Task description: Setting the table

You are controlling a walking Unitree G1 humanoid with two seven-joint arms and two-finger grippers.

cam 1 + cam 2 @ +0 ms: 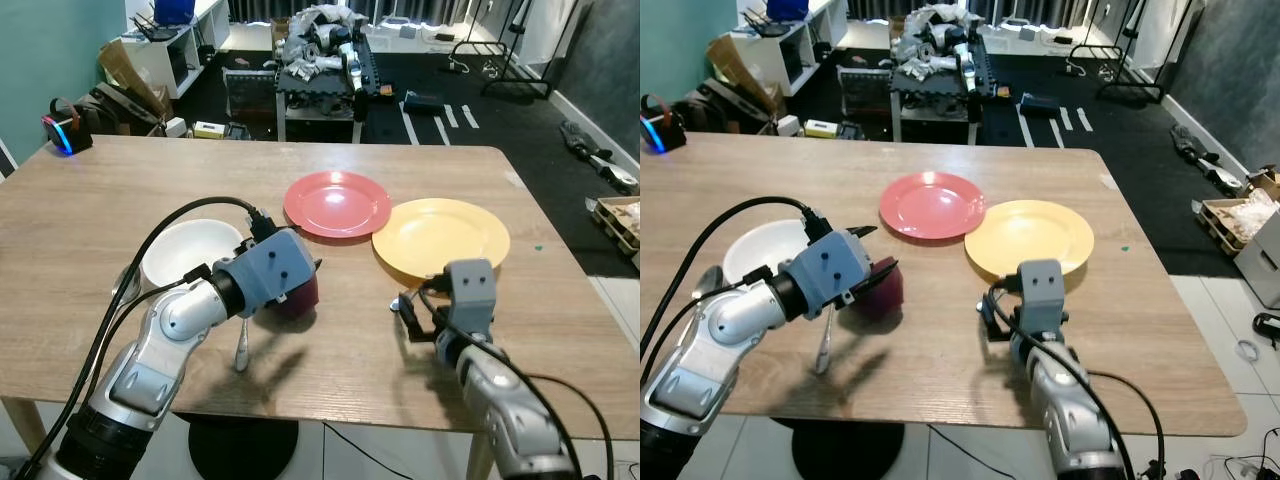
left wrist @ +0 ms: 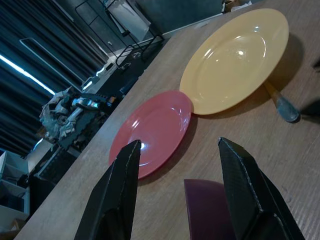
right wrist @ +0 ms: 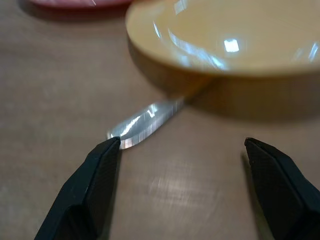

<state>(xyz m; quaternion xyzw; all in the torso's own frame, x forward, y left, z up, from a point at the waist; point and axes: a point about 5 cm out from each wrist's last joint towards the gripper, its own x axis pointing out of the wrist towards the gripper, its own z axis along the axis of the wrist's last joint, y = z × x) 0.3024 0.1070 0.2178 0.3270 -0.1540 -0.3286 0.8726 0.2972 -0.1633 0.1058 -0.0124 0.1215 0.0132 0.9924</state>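
Nearest the head camera, both silver arms reach over the wooden worktop. Left to right: a white round bowl, a metal spoon, a dark red cup, a red round plate, a yellow round plate, a metal knife partly under its rim.

Risk, as judged: the left pincer, spread wide around the cup, could tip it on closing. The right pincer, spread and empty just short of the blade, could skid it or jolt the yellow plate.
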